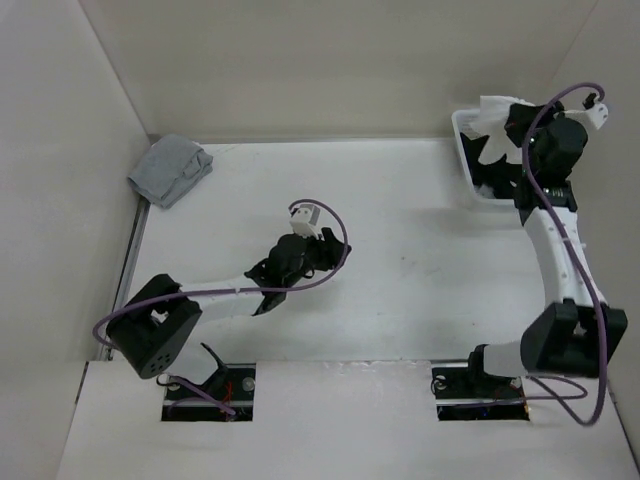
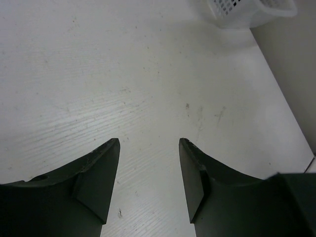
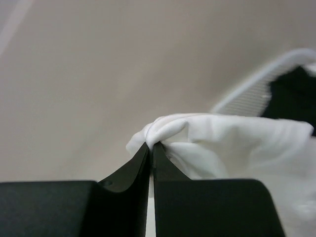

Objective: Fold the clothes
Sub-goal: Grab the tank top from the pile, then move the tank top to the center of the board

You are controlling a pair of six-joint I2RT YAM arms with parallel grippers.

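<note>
Right gripper (image 3: 150,145) pinched tight on a small fold of the white camisole (image 3: 222,138) just above the basket (image 3: 247,96), left gripper (image 2: 149,141) half open and empty, well left of the basket; so thin a pinch could slip on the lift.

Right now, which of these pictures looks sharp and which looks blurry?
Top external: sharp, evenly lit, only faint shadows on the table. Left wrist: the tabletop grain is crisp. Right wrist: basket and wall blurred; white top bright and soft.
</note>
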